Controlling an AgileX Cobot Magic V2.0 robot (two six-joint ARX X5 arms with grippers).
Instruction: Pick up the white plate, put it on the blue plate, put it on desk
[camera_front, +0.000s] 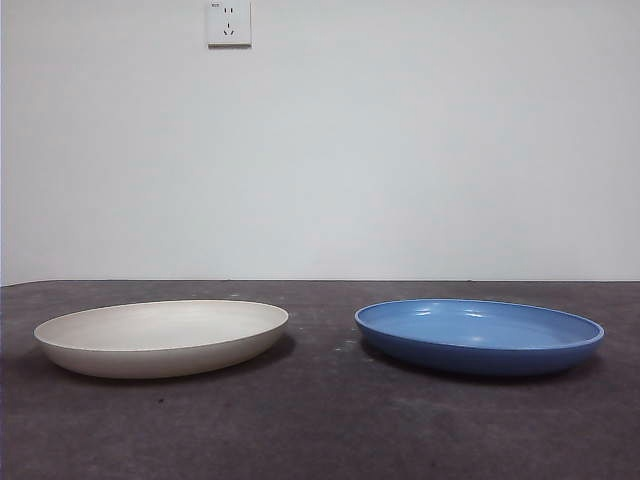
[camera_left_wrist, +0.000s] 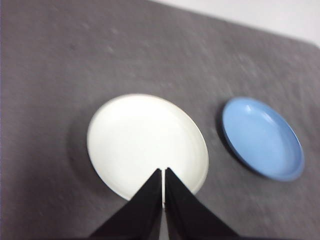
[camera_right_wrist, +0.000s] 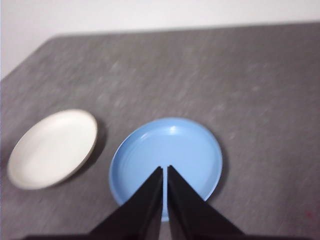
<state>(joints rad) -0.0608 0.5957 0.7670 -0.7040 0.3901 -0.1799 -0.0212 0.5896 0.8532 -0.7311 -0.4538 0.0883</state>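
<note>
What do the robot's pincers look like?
Each pincer is made of two plain black jaws, wide at the base and narrowing to a point. The left pincer and the right pincer look just alike. No cables or markings show on them.

The white plate is a plain matte cream-white with no pattern, and the blue plate is a glossy medium blue with pale highlights inside. The desk beneath them is a dark grey-brown, rough and mottled. Each tool shows two plain black jaws, the left tool and the right tool.
</note>
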